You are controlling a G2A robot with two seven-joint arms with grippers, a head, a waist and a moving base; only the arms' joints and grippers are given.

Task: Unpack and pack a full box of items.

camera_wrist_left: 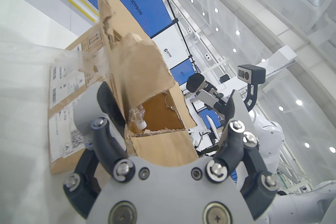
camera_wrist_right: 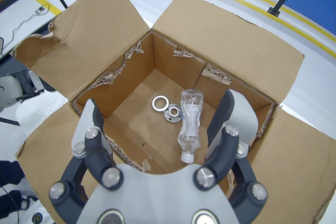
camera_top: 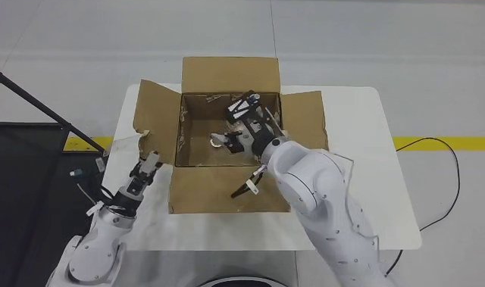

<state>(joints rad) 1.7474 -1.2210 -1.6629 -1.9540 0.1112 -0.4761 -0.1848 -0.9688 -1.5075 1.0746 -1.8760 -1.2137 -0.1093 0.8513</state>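
Since the bottle (camera_wrist_right: 190, 120) lies flat on the floor of the box (camera_wrist_right: 223, 30), below the right gripper (camera_wrist_right: 160, 101) and off-centre toward one of its fingers, a grasp of it would turn on a descent with a small sideways correction. Its long axis runs roughly crosswise to the line on which the spread, empty fingers would close, cap end toward the wrist, with two metal rings (camera_wrist_right: 160, 103) just beside its body. The left gripper (camera_wrist_left: 168, 100), likewise spread and holding nothing, sits outside the box by the torn flap (camera_wrist_left: 136, 70), so the right arm is the nearer.
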